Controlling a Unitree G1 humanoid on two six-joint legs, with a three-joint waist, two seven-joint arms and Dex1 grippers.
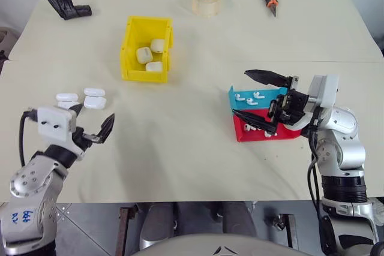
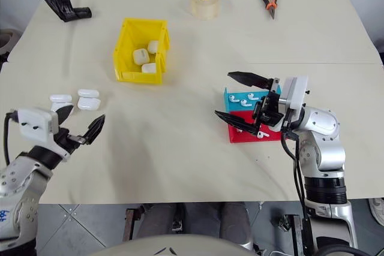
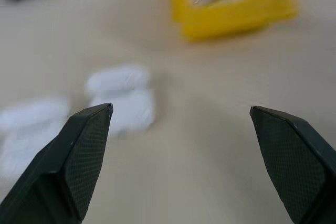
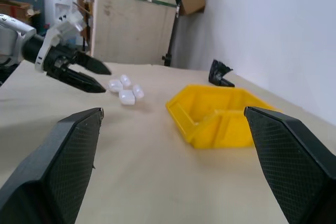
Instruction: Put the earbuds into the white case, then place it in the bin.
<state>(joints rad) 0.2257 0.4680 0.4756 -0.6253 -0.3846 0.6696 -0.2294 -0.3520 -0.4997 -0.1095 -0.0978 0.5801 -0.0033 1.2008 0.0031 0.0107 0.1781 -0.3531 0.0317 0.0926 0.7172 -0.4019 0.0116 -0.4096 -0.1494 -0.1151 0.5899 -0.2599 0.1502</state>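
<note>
While both claws stand wide apart and empty, the left gripper (image 1: 93,125) at lower left could knock the glossy white cases (image 1: 83,98) just above it if it closes crooked. Tiny stemmed earbuds (image 1: 249,96) lie in the blue tray (image 1: 273,93) at centre right, beneath the right gripper (image 1: 259,97); the yellow bin (image 1: 129,52) at upper centre-left already holds three cases.
</note>
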